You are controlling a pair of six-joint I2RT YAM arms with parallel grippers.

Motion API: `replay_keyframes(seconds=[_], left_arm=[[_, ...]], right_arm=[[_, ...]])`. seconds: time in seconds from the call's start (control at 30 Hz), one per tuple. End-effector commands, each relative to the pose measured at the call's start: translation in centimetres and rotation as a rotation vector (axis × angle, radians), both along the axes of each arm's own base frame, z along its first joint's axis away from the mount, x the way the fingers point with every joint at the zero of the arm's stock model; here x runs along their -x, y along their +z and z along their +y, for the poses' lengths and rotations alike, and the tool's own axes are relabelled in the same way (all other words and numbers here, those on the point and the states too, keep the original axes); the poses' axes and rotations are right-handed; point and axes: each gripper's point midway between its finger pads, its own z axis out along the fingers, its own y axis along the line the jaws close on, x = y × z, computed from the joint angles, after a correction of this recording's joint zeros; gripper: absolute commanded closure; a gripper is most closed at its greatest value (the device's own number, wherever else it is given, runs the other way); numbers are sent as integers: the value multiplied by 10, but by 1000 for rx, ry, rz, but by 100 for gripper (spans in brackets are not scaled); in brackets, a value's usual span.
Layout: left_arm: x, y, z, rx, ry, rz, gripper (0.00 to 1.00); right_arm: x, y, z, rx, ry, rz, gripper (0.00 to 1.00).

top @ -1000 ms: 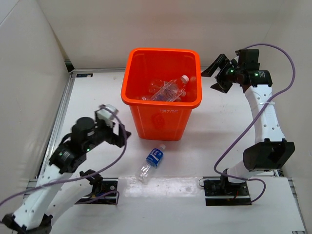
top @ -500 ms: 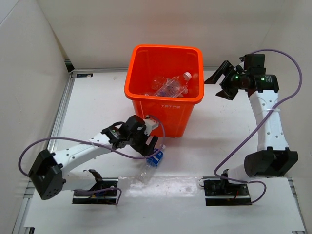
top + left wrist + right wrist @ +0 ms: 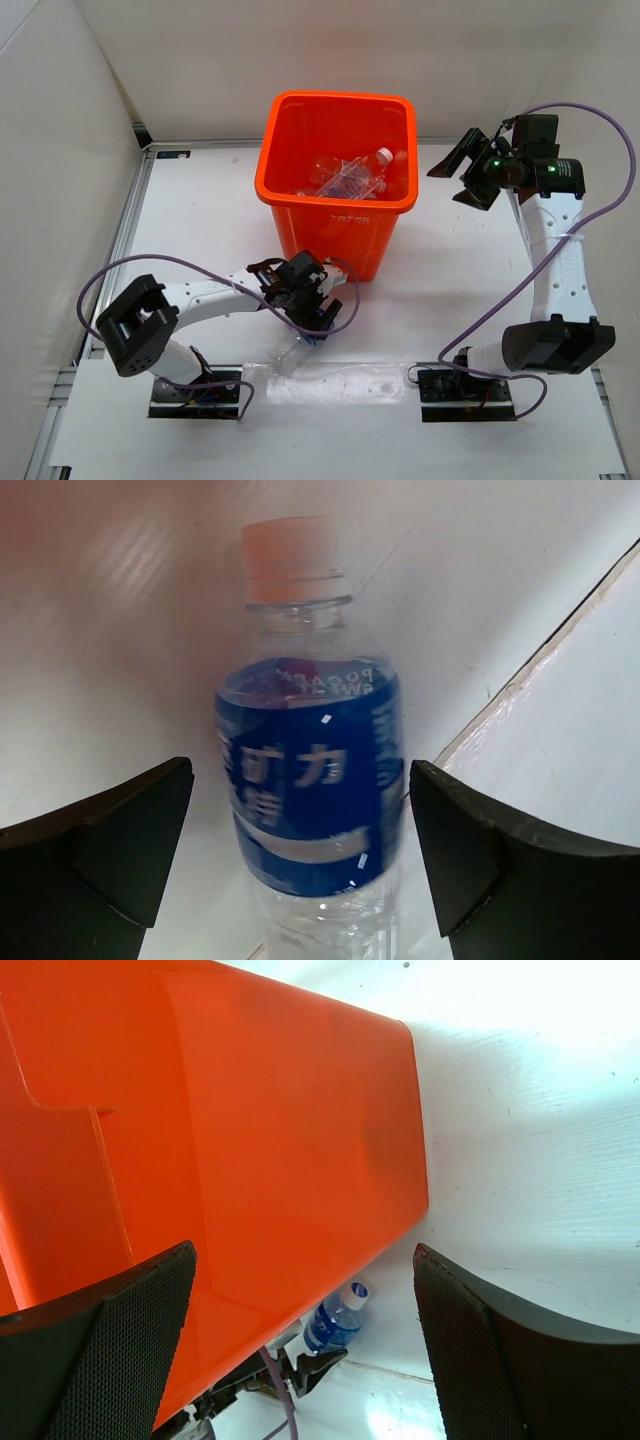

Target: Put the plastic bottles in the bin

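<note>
Between spread fingers (image 3: 105,850) of left gripper (image 3: 300,770): bottle (image 3: 310,820), touching neither. Right gripper (image 3: 303,1255) likewise released, beside the bin (image 3: 250,1130).

A white table (image 3: 200,230) fills the middle of the overhead view, matte over most of its area. Near the bottom centre lies a glossy, wrinkled patch (image 3: 340,380) (it looks like clear film or tape, though I cannot tell which). A metal rail (image 3: 122,250) runs along the table's left edge, and a small dark tag (image 3: 172,154) sits at its upper left corner. Plain white walls close it in: a back wall (image 3: 300,50) at the top and a side wall (image 3: 50,200) on the left. In the left wrist view a thin dark seam (image 3: 540,650) crosses the surface diagonally at the right.
</note>
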Motion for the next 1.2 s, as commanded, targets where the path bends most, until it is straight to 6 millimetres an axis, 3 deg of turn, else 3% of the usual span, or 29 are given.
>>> replay_keyframes(seconds=[0.0,0.1,0.23,0.3,0.37,0.43,0.53,0.57,0.6,0.77,0.93,0.97,1.0,1.07,1.1,1.17], left_arm=[[12,-4,-8,41,-26,53,0],[12,-1,-2,32,-12,43,10],[7,11,5,2,6,42,36],[2,27,6,0,7,14,41],[-8,53,7,30,17,-75,41],[-15,68,13,25,35,-127,41],[-19,117,21,122,62,-253,41],[-19,124,23,137,60,-268,41],[-17,146,29,190,72,-312,41],[6,184,41,312,-10,-373,41],[20,239,55,451,-77,-507,36],[21,245,55,459,-86,-518,36],[19,266,56,479,-109,-577,36],[16,274,51,477,-131,-589,36],[14,296,50,508,-148,-640,36],[3,313,38,535,-151,-689,35]], right_arm=[[10,6,1,14,16,-23,10],[11,5,3,14,23,-16,10],[13,3,4,4,20,-9,10],[12,0,5,-4,15,2,10],[13,0,5,-17,11,4,10],[12,-2,5,-23,6,10,10],[12,-1,5,-24,4,5,10],[12,-2,5,-27,2,10,10],[12,-2,4,-28,-3,9,10],[10,-6,5,-38,-10,20,10],[8,-13,8,-39,-5,38,10],[9,-12,10,-40,5,33,10],[9,-12,10,-38,3,31,10],[10,-15,10,-38,3,41,10],[11,-15,11,-39,4,39,10],[10,-16,11,-40,1,44,10]])
